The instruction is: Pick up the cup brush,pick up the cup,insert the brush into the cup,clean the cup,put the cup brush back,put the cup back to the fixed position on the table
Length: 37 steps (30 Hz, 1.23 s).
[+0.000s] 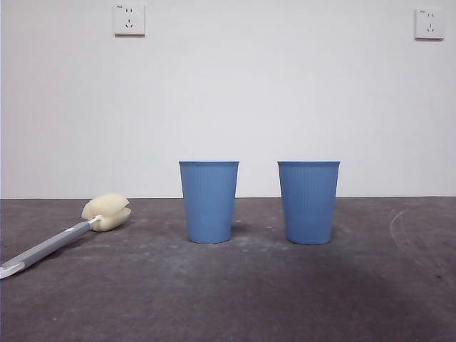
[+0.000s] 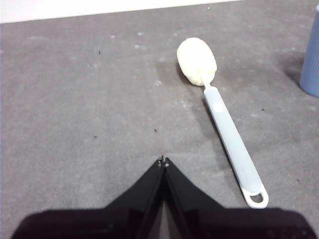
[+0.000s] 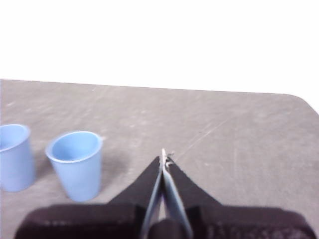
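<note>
The cup brush [image 1: 60, 239] lies flat on the table [image 1: 228, 299] at the left, cream sponge head toward the back. It also shows in the left wrist view [image 2: 227, 132]. Two identical blue ribbed cups stand upright side by side: one at the middle [image 1: 209, 201], one right of it [image 1: 308, 202]. Both show in the right wrist view, the nearer one [image 3: 76, 164] and the farther one [image 3: 13, 157]. My left gripper [image 2: 163, 162] is shut and empty, hanging above bare table beside the brush handle. My right gripper [image 3: 163, 158] is shut and empty, off to the side of the cups.
A pale wall stands behind the table with two sockets, one upper left [image 1: 129, 19] and one upper right [image 1: 429, 23]. The table's rounded far corner [image 3: 299, 99] shows in the right wrist view. Neither arm shows in the front view.
</note>
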Motion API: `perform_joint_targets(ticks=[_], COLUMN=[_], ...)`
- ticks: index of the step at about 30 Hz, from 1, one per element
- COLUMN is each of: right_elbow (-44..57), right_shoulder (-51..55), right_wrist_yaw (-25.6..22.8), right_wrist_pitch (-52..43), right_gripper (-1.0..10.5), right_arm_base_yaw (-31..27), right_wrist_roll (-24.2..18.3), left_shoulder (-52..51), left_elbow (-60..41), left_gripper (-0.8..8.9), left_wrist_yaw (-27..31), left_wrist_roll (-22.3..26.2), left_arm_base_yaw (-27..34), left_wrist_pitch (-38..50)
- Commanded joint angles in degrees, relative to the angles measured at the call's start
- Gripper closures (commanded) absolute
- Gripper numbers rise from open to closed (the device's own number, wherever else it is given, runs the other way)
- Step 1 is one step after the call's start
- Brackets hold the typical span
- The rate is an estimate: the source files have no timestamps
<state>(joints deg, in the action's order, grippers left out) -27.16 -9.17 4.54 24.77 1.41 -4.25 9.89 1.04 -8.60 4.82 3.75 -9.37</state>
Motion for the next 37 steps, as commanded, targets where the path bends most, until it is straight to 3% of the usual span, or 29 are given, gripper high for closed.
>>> perform_joint_targets(ticks=[1,10,37], right_elbow=[8.07,23.28,23.56], right_shoulder=[4.13,8.72,8.63], right_wrist_yaw=[0.15,-0.26,-0.09], right_wrist_pitch=[-3.19,-5.49,-6.1], right_gripper=[9.5,9.5,9.5], right_arm_base_yaw=[-0.72,-0.79,-0.74], right_wrist_roll=[-0.31,-0.37,-0.28], left_shoulder=[0.7,3.98,4.76], left_elbow=[-0.39,-0.39,-0.31], left_gripper=[8.17,8.17,8.17], left_wrist_yaw=[-0.37,-0.37,-0.37], left_wrist_roll=[-0.5,-0.5,-0.5], left_arm_base_yaw=[0.2,0.2,0.2], left_wrist_pitch=[0.44,1.73,2.12])
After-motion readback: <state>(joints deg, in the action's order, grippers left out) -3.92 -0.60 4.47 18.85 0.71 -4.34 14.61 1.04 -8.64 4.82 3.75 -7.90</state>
